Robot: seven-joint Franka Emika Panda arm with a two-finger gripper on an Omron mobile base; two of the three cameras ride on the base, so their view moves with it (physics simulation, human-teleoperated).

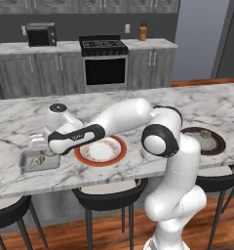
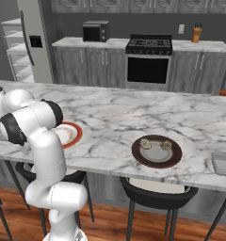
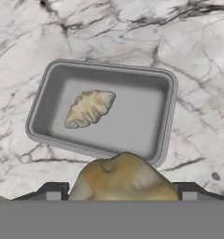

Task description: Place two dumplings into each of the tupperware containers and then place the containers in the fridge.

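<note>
While the gripper (image 3: 118, 198) hangs over the near rim of a tupperware container (image 3: 48, 93), its jaws stand wide around a dumpling (image 3: 123, 179) held between the finger tips (image 3: 53, 191). Another dumpling (image 3: 89, 108) lies inside that tray, with bare floor to its right. The arm reaches left across the red-rimmed plate (image 1: 100, 150). Two dumplings (image 2: 146, 142) sit on the dark plate (image 2: 157, 151); a second container (image 2: 224, 164) is cut off at the frame edge.

One dumpling (image 3: 89, 108) in tupperware container (image 3: 48, 88), plate (image 1: 120, 154) beside it
</note>
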